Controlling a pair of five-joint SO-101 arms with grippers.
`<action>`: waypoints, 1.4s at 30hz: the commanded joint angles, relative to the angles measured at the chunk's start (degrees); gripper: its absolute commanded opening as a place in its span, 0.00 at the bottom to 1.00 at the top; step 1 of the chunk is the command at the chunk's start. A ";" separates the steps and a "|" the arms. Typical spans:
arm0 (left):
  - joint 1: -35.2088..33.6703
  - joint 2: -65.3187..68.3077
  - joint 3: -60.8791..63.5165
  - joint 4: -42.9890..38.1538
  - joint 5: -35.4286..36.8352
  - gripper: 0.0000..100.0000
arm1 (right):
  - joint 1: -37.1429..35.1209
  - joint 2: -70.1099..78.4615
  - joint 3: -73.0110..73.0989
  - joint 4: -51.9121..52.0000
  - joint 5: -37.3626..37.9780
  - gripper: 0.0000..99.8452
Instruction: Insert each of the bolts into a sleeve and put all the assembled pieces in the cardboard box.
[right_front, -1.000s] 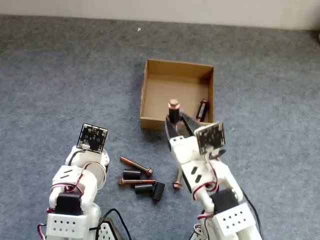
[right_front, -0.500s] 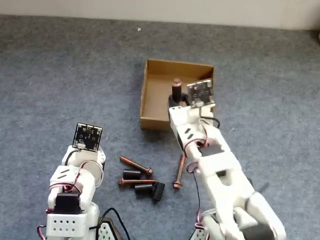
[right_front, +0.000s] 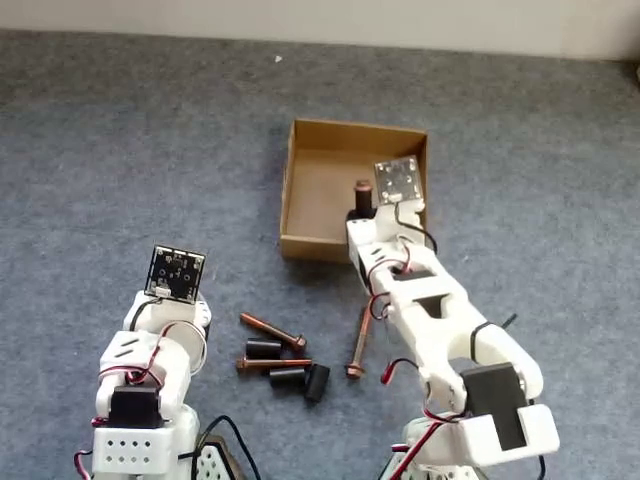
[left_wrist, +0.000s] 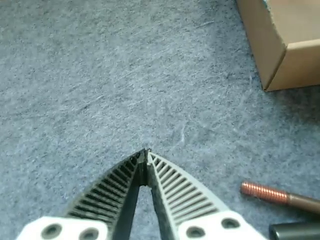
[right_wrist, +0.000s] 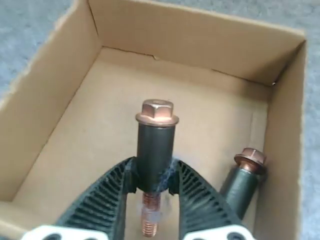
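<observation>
box (right_wrist: 50, 100): matt brown cardboard | bolt (right_wrist: 157, 112): coppery metal | sleeve (right_wrist: 156, 150): matt black | table (left_wrist: 100, 75): rough grey felt

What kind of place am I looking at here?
Probably a robotics test bench: two small robot arms on a grey felt-covered table, a cardboard box, and loose bolts and sleeves.

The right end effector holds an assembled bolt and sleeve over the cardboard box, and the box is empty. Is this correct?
Not fully. The cardboard box is not empty: another bolt in its sleeve lies inside, close to one wall, as the right wrist view shows. The rest is correct: the right end effector is shut on an assembled bolt and sleeve over the box.
</observation>
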 joint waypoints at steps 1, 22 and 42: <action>-0.66 -0.57 -0.22 -1.32 -0.97 0.01 | 0.57 -0.84 -5.05 2.86 -0.53 0.01; -3.21 -0.57 -0.04 -1.67 -0.97 0.01 | -4.09 -32.22 -7.60 40.92 -0.44 0.16; -20.62 -0.57 -0.04 -8.62 -0.70 0.01 | -37.14 -34.07 -8.31 61.49 0.09 0.16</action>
